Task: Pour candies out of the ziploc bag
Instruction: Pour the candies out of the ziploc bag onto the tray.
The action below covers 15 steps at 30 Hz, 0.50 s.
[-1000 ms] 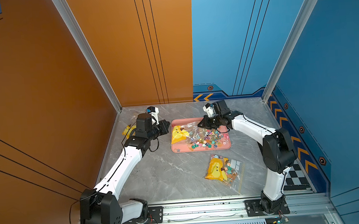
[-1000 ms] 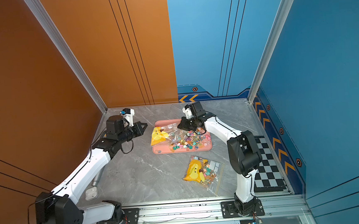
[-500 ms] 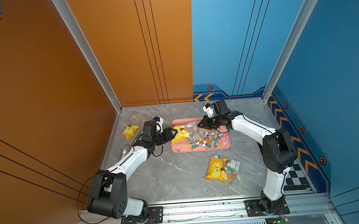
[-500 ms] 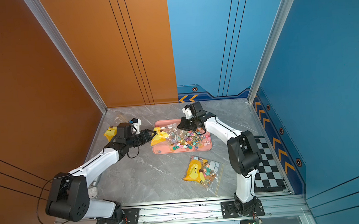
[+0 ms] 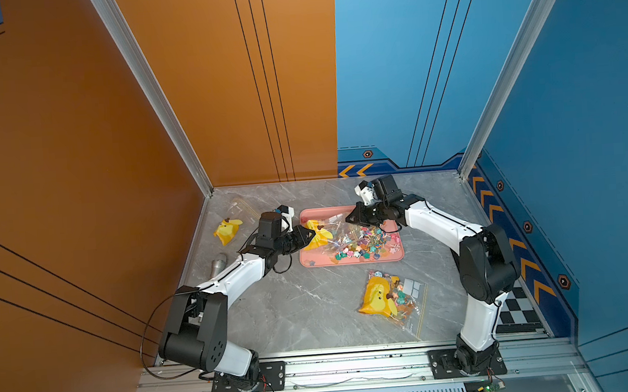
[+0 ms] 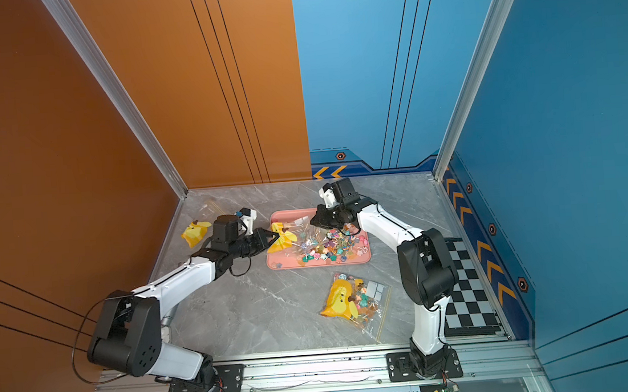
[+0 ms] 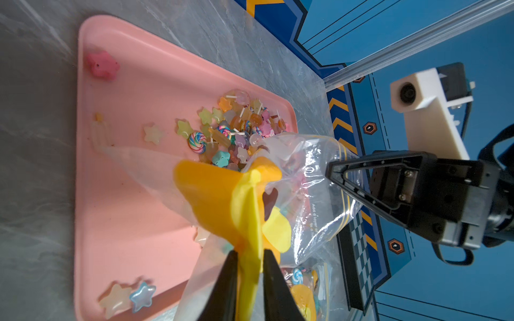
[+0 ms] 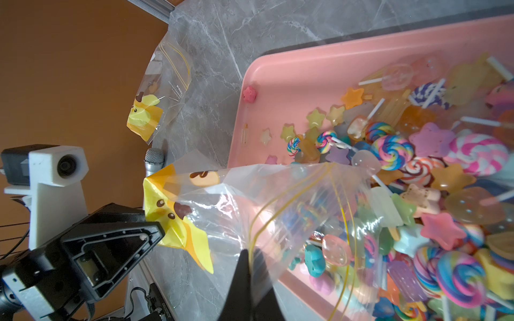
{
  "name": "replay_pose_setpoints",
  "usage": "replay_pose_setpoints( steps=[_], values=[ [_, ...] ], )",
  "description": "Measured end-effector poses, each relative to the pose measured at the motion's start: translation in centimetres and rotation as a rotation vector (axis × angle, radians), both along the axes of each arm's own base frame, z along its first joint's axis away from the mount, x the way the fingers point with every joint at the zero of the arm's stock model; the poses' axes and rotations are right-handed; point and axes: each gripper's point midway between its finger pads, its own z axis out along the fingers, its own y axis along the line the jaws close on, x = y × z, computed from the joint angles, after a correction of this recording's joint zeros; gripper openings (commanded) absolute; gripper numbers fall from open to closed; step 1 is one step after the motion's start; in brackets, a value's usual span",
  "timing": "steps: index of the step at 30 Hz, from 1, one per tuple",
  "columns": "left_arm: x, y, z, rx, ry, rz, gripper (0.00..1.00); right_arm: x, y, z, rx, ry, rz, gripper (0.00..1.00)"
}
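Both claws pinch the same ziploc bag (image 5: 319, 235), stretched just above the pink tray (image 7: 125, 208). The left gripper (image 7: 249, 254) is clamped on its yellow printed corner, and the right gripper (image 8: 249, 257) is nipped tight on the clear edge by the zip line. The candies (image 5: 365, 244) lie heaped in the tray, some seen through the bag's plastic.

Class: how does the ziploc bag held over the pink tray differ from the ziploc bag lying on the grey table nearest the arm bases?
The held clear ziploc bag is pinched by the left gripper and right gripper; the lying clear ziploc bag is untouched. The held one hangs over the pink tray of loose multicoloured candies; the lying one rests on the grey table, candies inside. Both carry yellow prints.
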Motion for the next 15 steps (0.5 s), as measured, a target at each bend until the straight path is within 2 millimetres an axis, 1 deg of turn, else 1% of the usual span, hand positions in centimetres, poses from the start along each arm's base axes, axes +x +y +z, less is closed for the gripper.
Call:
replay_pose_setpoints(
  steps=[2, 8, 15],
  values=[
    [0.0, -0.1, 0.1, -0.002, -0.002, 0.0, 0.0, 0.0, 0.0, 0.0, 0.0, 0.0, 0.0, 0.0],
    [0.0, -0.3, 0.3, -0.006, -0.008, -0.005, 0.0, -0.2, -0.1, -0.4, -0.004, 0.009, 0.0, 0.0],
    [0.3, -0.8, 1.2, -0.012, -0.031, -0.013, 0.0, -0.3, -0.1, -0.3, -0.003, 0.007, 0.0, 0.0]
  ],
)
